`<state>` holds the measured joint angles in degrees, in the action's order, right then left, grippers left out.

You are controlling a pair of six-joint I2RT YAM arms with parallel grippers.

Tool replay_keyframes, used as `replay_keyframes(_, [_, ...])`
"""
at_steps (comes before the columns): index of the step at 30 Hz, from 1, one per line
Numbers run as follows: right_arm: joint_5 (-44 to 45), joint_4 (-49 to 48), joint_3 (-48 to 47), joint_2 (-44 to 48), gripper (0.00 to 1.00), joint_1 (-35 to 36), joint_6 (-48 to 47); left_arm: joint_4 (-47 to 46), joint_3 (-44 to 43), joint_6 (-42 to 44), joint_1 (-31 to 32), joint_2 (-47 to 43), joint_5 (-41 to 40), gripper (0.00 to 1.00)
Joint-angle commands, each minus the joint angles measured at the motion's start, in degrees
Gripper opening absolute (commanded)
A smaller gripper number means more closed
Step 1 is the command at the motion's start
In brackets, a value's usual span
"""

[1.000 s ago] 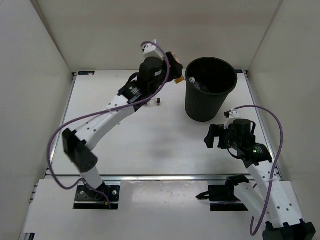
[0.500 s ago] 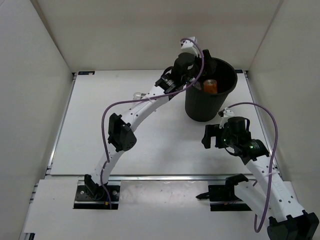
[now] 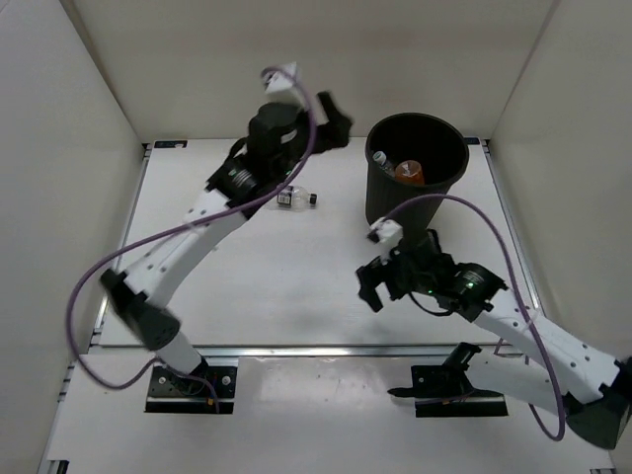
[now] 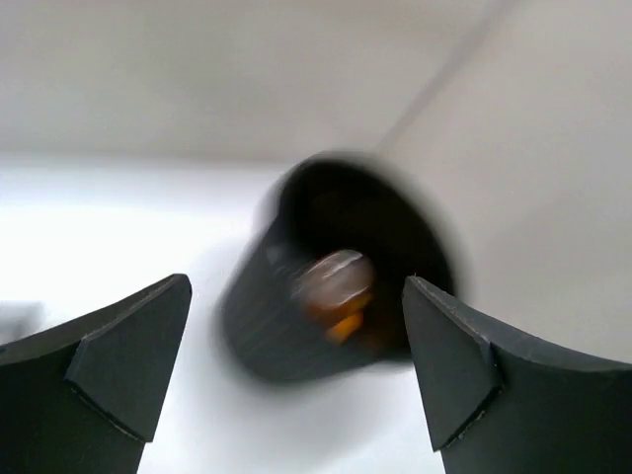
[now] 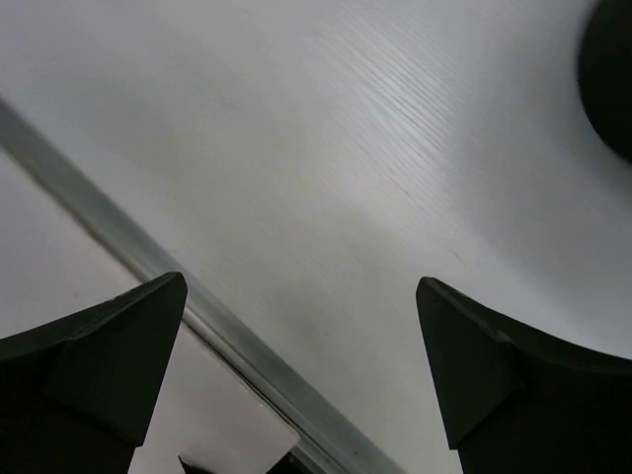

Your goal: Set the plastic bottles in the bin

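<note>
The bin (image 3: 416,202) is standing upright near the far right corner of the desk (image 3: 296,286). An orange bottle (image 3: 410,173) is lying inside it. A clear bottle (image 3: 383,158) is resting beside that one against the inner wall on the bin's left side. Both are showing through the open mouth.

A third bottle (image 3: 293,197), clear with a black cap, is lying on its side on the desk near the far edge. It is sitting left of the bin and apart from it, under the left arm.

The left fingers (image 4: 109,375) are standing wide apart and holding nothing. They are hanging raised above the far edge, just left of the bin's rim. The left wrist view is showing the blurred bin and the orange bottle between them.

The right fingers (image 5: 89,375) are also spread wide and gripping nothing. They are hovering over bare desk on the near side of the bin, toward the near edge.
</note>
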<state>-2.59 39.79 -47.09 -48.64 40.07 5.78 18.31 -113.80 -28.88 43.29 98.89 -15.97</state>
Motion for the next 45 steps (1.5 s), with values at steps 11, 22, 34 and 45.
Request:
replay_keyframes(11, [-12.25,-18.51,-27.69,-38.18,0.99,0.97,-26.14,34.14,65.45,-18.92,-27.38,-58.8,-12.51,0.99])
replay_keyframes(22, [-29.29,-0.35,-82.75,-82.53,0.99,-8.42,-34.87,38.91,68.62,-21.48,-26.59,-63.91,-10.32,0.99])
replay_keyframes(34, [-33.53,-6.39,-100.83,-100.94,0.99,-9.05,-29.78,39.27,67.74,-19.02,-28.08,-60.75,-8.65,0.99])
replay_keyframes(45, [-20.53,-8.5,-100.12,-105.6,1.0,-5.98,-25.82,38.56,68.27,-18.84,-28.87,-61.19,-6.44,0.99])
